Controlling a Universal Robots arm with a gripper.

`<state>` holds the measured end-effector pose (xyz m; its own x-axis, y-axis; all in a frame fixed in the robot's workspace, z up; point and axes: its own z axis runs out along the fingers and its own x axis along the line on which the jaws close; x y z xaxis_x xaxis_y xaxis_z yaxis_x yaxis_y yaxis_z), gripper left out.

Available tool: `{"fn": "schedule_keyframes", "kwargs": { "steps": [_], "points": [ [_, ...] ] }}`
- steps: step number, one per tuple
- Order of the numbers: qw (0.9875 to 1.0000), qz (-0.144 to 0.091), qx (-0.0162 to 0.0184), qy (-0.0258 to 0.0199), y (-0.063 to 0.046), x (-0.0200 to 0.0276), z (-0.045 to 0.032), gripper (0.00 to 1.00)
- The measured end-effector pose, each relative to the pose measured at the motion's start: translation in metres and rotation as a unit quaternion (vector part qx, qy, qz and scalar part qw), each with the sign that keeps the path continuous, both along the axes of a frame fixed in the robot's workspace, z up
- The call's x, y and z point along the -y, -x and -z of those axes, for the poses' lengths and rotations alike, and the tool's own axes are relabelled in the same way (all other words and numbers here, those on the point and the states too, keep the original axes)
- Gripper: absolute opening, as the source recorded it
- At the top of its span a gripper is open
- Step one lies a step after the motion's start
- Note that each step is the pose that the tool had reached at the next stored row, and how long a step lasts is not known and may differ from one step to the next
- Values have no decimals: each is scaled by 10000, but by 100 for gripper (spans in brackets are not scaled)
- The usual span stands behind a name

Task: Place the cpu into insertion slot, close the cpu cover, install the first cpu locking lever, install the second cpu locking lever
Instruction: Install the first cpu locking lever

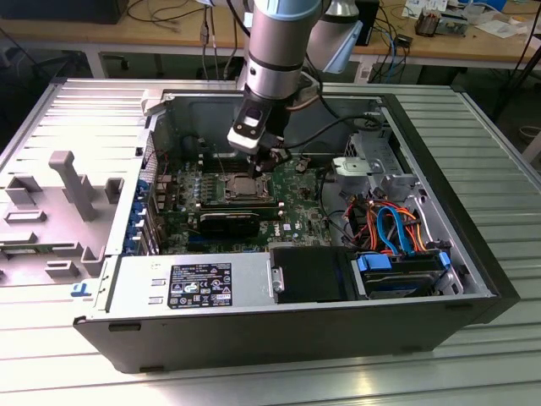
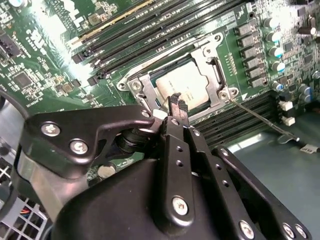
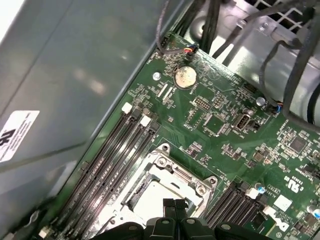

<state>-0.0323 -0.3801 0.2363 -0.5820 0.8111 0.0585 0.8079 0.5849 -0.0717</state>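
Seating looks done from where I stand: the cpu [image 2: 184, 84] lies flat in the insertion slot [image 1: 240, 188]. Its pale top shows through the square opening of the cpu cover [image 2: 213, 67], which lies down over it rather than standing on its hinge. The gripper [image 2: 176, 104] has its jaws closed tip to tip, with nothing I can make out between them. The tips sit right at the cover's rim by the chip's edge, though I cannot tell whether they touch metal. One thin locking lever [image 2: 260, 116] juts out free beside the socket.

I'd judge the work to be at the cover-and-lever stage. Doing it well means bearing only on the steel frame or the lever wire, never on the chip's top. The push should be gentle and square so the cover stays flat. The tips should also keep off the row of capacitors [image 2: 252, 55] and the green motherboard [image 3: 225, 115] around the socket. All of this sits deep in the open computer case [image 1: 127, 283] on the ribbed surface [image 1: 473, 355].
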Motion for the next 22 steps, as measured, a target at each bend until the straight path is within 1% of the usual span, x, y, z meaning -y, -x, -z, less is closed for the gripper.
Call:
{"fn": "schedule_keyframes", "kwargs": {
  "steps": [1, 3, 4, 6, 10, 12, 14, 15, 16, 18, 19, 20, 21, 22],
  "points": [
    [10000, -47, 0, -1, 0, 0, 0, 11],
    [9997, -239, 0, 0, 0, 0, 0, 11],
    [9993, -361, 0, -2, 0, 0, 0, 11],
    [9988, -492, 0, -3, 0, 0, 0, 11],
    [9973, -735, 0, -4, 0, 0, 0, 11],
    [9958, -911, 0, -6, 0, 0, 0, 11],
    [9923, -1241, 0, -8, 0, 0, 0, 11],
    [9911, -1334, 0, -13, 0, 0, 0, 11],
    [9903, -1391, 1, -18, 0, 0, 0, 11],
    [9882, -1529, 5, -47, 0, 0, 0, 11],
    [9868, -1619, 7, -60, 0, -1, 0, 11],
    [9856, -1688, 9, -81, -1, 0, 0, 11],
    [9838, -1788, 17, -127, -2, 0, 0, 11],
    [9819, -1889, 21, -157, -2, 0, 0, 11]
  ]
}}
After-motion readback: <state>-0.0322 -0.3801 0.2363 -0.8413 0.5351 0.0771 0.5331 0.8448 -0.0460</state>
